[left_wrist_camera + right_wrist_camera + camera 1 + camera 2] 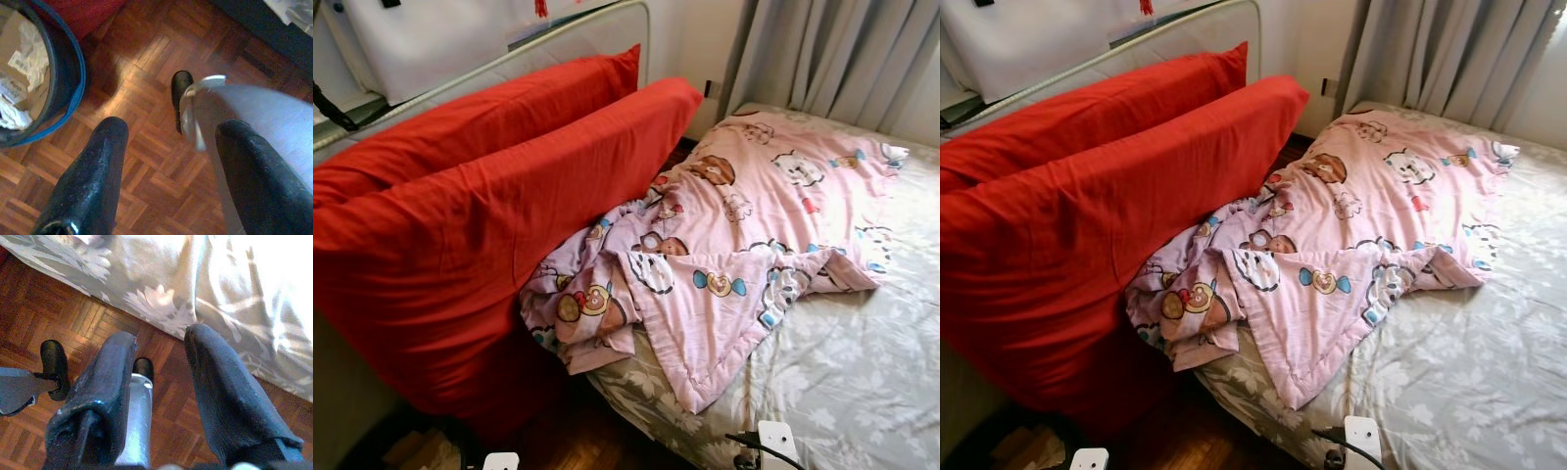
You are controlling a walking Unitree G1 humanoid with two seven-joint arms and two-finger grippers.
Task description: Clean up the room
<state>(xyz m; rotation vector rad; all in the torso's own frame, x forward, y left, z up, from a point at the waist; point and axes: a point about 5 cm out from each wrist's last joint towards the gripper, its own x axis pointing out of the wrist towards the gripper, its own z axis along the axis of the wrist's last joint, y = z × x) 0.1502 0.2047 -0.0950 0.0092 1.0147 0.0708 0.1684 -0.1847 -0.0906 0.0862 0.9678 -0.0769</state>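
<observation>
Fingers (93, 181) of the left gripper (171, 176) stand wide apart with nothing between them, hanging above the parquet floor (146, 63). Beside them sits a round bin (73, 73) with a blue rim, crumpled paper and cardboard inside it. The right gripper (161, 382) is likewise spread wide and holds nothing, hanging over the same wood floor just beside the bed's near edge, where the grey floral sheet (161, 289) drapes down.

On the bed (862, 372), a pink quilt (744, 235) printed with cartoon animals lies rumpled across the head end; its near corner is folded over itself and one bunched end spills off the bed's left edge. A large red mattress (489, 215), folded in two, stands on edge beside that side of the bed, leaning against a pale headboard-like frame (558, 34), the quilt's bunched end pressed against the nearer half. Grey curtains (842, 59) hang in folds behind the far corner of the bed.
</observation>
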